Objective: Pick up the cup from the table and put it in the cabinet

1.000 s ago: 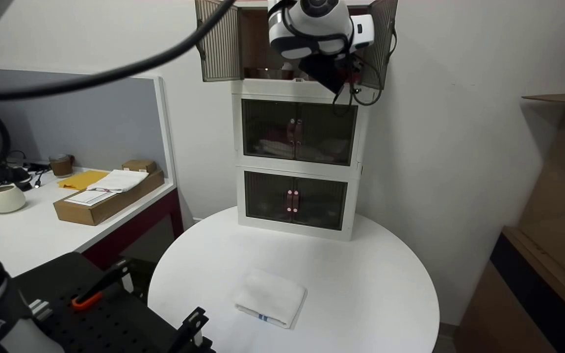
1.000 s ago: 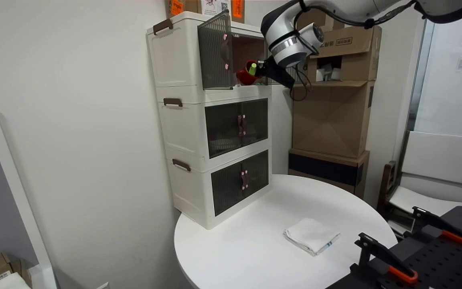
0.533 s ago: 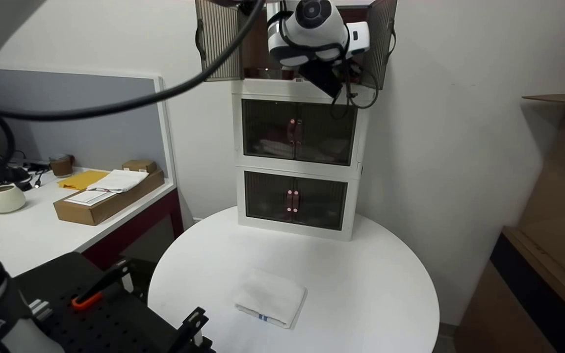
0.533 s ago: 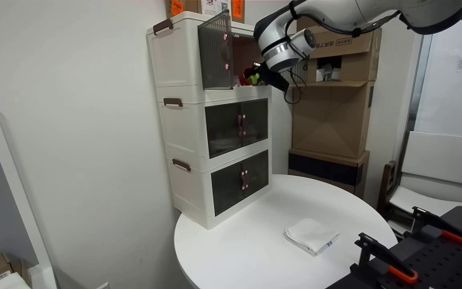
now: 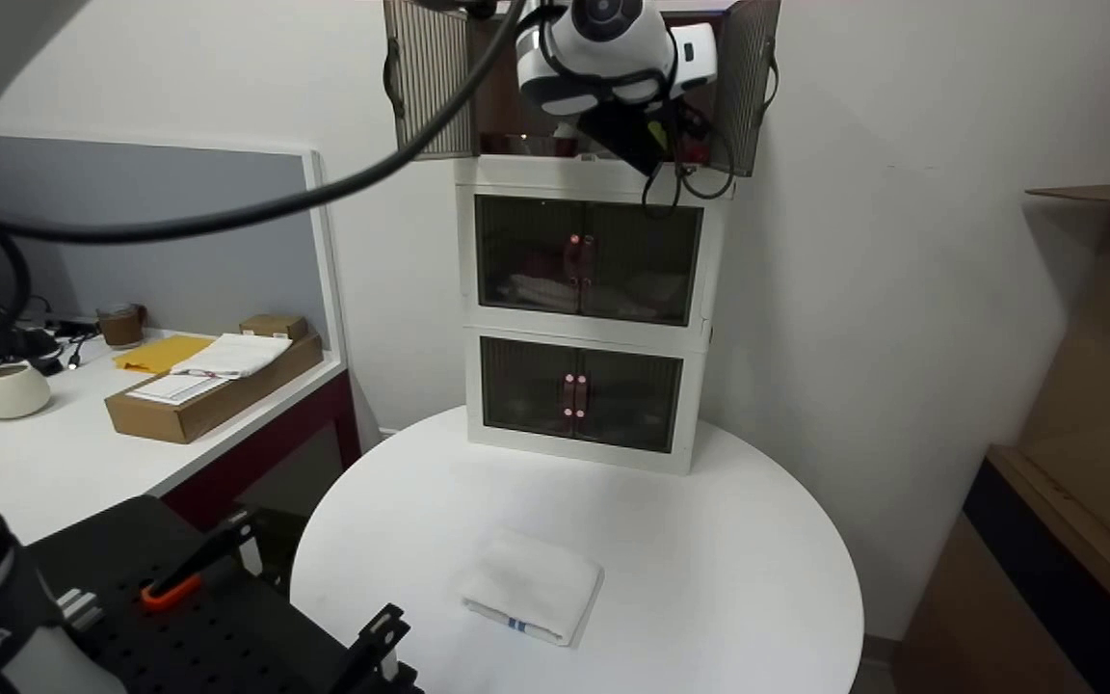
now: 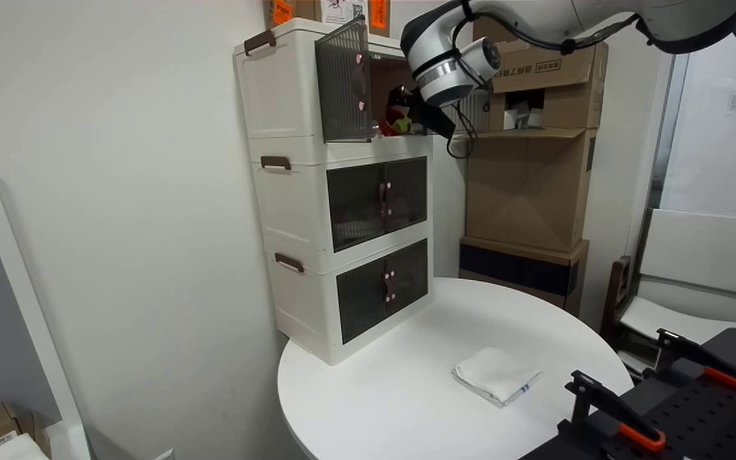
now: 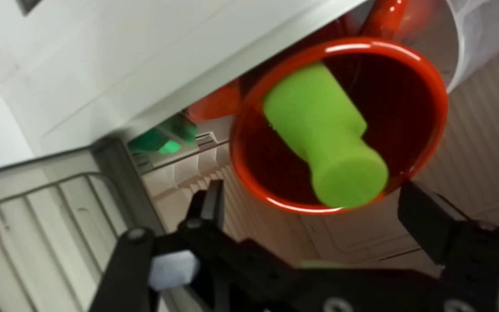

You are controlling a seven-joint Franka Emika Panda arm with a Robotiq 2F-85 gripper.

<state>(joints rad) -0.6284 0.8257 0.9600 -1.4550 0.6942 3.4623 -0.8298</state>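
Red cup (image 7: 401, 104), green thing (image 7: 314, 108) in it, inside top compartment (image 6: 386, 75) of cabinet (image 6: 298, 204); open doors (image 5: 420, 67) flank it. Claw (image 7: 312, 195) spread, contact unclear. Pale container (image 7: 477, 54) just beside cup. Folded cloth (image 6: 494, 375) on round white table (image 6: 381, 402). Desk (image 5: 6, 472), cardboard boxes (image 6: 521, 191) either side, wall (image 5: 863, 289) behind.

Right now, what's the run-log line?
gripper: open; cup: in top compartment of cabinet; green thing: in cup; gripper-cup contact: unclear; folded cloth: on table
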